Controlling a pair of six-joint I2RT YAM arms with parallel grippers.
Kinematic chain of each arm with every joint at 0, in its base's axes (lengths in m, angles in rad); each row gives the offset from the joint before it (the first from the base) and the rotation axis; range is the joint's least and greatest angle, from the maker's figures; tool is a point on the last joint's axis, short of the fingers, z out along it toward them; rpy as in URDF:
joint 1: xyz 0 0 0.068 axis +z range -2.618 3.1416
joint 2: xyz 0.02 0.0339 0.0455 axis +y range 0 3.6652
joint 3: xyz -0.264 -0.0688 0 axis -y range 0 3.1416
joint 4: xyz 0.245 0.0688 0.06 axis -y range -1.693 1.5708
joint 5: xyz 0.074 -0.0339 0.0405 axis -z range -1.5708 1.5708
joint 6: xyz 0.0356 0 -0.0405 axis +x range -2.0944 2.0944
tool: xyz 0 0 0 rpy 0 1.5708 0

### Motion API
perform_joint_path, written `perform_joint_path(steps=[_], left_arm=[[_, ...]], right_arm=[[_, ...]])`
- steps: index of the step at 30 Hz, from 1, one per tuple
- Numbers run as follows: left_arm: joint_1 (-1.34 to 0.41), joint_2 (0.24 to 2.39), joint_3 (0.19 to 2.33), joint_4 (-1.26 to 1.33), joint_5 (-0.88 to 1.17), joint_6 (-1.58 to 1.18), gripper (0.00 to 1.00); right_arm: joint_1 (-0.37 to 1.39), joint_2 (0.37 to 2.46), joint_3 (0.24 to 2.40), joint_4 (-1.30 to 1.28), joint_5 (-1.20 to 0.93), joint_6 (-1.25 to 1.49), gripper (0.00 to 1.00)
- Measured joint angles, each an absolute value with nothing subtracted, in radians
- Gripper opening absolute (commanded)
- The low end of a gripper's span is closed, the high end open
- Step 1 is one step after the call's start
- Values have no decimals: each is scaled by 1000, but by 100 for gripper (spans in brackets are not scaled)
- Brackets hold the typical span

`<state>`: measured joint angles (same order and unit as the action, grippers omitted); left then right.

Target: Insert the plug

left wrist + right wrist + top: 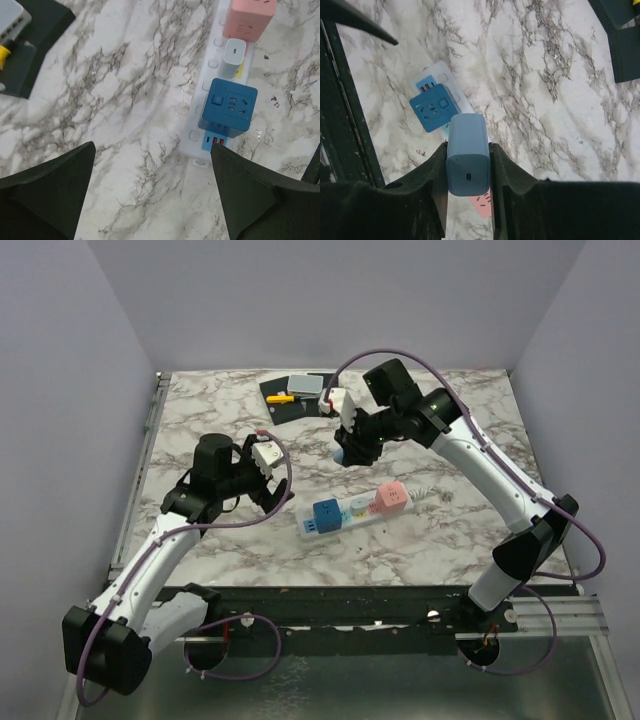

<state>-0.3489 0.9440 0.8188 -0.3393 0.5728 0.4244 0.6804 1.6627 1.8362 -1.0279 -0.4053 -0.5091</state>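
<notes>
One plug (467, 160), a small blue-grey charger block with rounded edges, is pinched in the right tool (350, 448) and hangs in the air above the counter (125, 100), clear of the power strip (192, 135) below it. It looks like a light, rigid plastic shell with smooth, glossy sides, so it will probably slide or twist under side load rather than bend. The broad flat faces are the sensible place to hold it. That is where the pads sit now, one on each side, with the end carrying the small port facing the wrist camera. The prongs are hidden on the far side, so I cannot tell how they are turned relative to the strip.

The right tool is clamped on the plug with no visible gap at either pad. The left tool (152, 146) is spread wide and holds nothing. Its two fingers are in the air off to the left of the strip, without touching it.

On the strip, a blue cube adapter (229, 107), a white charger (233, 55) and a pink cube adapter (248, 17) stand in a row. Which socket is free is hard to make out. Seating the plug will likely need a square, straight push while the strip is steadied.
</notes>
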Motion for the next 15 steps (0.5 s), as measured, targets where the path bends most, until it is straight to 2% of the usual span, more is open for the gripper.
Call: perform_joint_path(steps=[4, 9, 15], left_arm=[[-321, 1048, 797, -339, 527, 350, 99], [-255, 1223, 802, -366, 488, 266, 99], [-209, 1383, 857, -413, 435, 221, 99]], right_arm=[[725, 1658, 1811, -1044, -369, -628, 16], [815, 1668, 1787, -1052, -331, -742, 10], [875, 1762, 1802, -1086, -297, -825, 6]])
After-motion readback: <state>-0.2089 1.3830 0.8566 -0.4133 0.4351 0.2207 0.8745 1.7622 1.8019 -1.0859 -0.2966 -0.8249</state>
